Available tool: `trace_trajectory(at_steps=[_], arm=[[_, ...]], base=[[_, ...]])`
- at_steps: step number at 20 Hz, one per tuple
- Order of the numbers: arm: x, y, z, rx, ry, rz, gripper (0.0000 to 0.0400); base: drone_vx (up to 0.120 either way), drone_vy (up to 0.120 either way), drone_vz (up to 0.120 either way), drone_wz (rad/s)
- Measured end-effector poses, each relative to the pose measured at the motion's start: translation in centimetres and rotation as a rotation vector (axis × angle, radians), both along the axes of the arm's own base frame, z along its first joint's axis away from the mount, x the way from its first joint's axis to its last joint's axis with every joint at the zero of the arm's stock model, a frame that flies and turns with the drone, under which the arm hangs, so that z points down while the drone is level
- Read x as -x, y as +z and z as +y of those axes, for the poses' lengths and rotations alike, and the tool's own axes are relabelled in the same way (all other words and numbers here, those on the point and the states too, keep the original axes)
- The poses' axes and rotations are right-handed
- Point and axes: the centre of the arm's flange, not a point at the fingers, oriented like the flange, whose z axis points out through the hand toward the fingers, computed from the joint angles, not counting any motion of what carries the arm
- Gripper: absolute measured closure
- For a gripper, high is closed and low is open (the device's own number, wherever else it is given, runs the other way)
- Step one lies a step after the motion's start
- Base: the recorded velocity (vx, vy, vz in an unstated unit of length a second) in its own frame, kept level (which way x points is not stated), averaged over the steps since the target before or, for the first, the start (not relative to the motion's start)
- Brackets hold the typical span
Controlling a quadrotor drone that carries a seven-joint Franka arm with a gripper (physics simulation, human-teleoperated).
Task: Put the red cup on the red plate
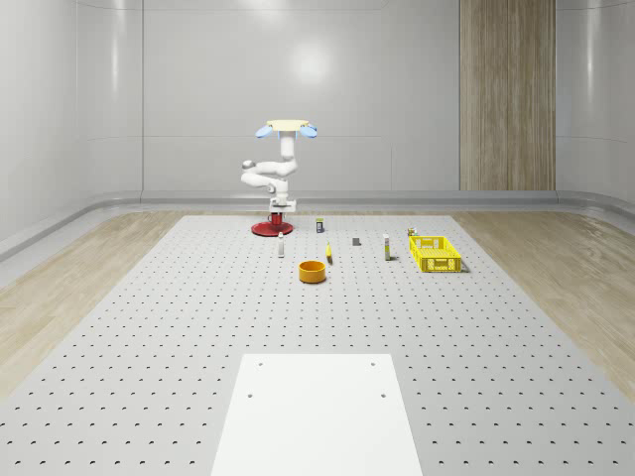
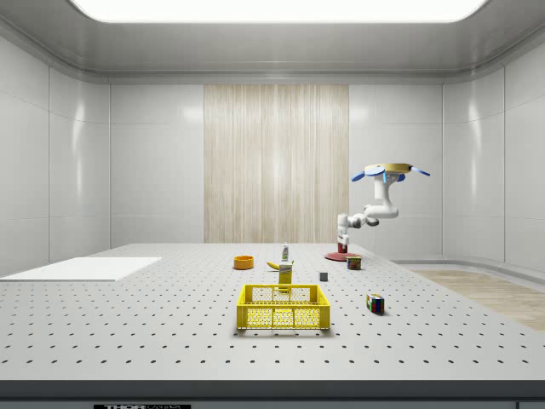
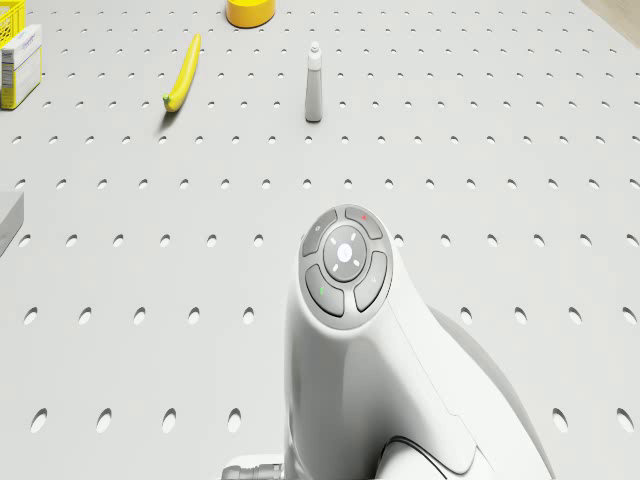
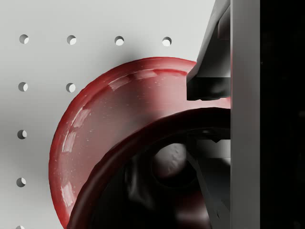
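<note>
Perforated grey bench (image 1: 149, 327) carries the red plate (image 1: 266, 229) far back, the drone (image 1: 288, 127) hovering above it. Its end effector (image 4: 209, 112) straddles the rim of the red cup (image 4: 143, 181) with open fingers, the cup standing on the plate; I'd lift straight and clear now the base sits flat.

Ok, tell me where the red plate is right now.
The red plate lies on the perforated table at its far edge in the whole-scene view, left of centre, directly beneath the gripper and the hovering drone; the white bottle stands nearest.

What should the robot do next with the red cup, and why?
Probably leave it there and lift the gripper clear. In the wrist view the red cup stands on the red plate, its rim between the gripper's open fingers. In the whole-scene view the drone hovers over that plate, gripper just above it.
</note>
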Motion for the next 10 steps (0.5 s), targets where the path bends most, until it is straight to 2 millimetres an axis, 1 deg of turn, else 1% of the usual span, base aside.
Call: trace_trajectory(at_steps=[5,10], arm=[[0.0,0.6,1.8,0.0,0.009,0.0,0.0301],[0.0,1.3,2.6,0.0,0.012,0.0,0.0301]], base=[[0.0,0.0,0.0,0.0],[0.0,0.0,0.0,0.0]])
